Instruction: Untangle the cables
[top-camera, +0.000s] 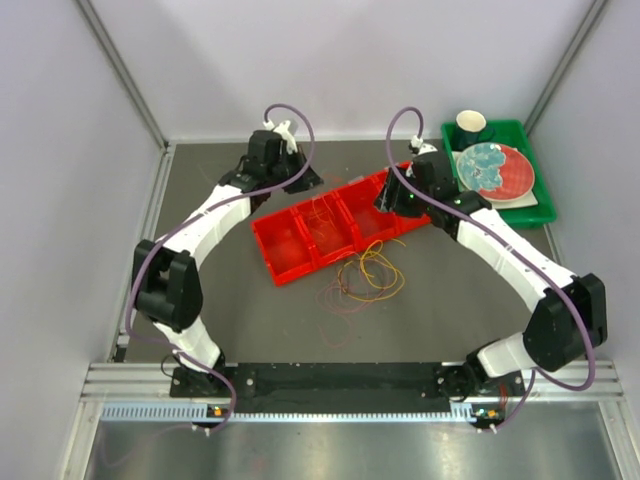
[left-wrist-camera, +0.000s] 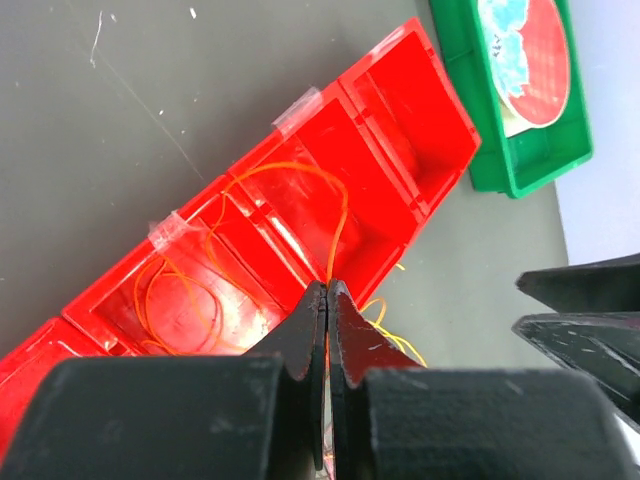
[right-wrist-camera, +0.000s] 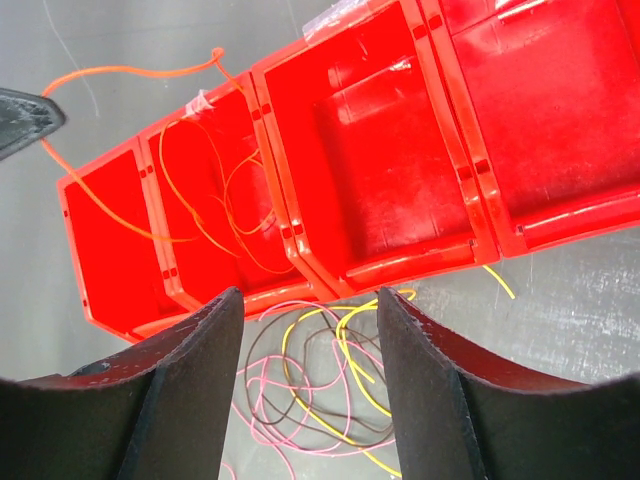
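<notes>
The left wrist view shows the left gripper (left-wrist-camera: 327, 298) with its two black fingers pressed tight together. They pinch a thin orange cable (left-wrist-camera: 290, 165). From the fingers, this cable bends up in a big loop over the long red plastic tray (top-camera: 283, 240) with its row of boxes. More orange loops (right-wrist-camera: 225, 205) lie inside one box of the tray.

The right gripper (right-wrist-camera: 310, 297) hangs above the near wall of the red tray. Its fingers are partly open and hold nothing. Below it, on the grey table (top-camera: 450, 310), lies a messy pile of thin cables (top-camera: 368, 275) just beside the tray. The pile has pink, yellow and dark brown loops, all crossed over each other.

At the far right of the table sits a green tray (top-camera: 540, 212) with a red and blue plate (top-camera: 495, 170) and a dark cup (top-camera: 472, 125) in it.
</notes>
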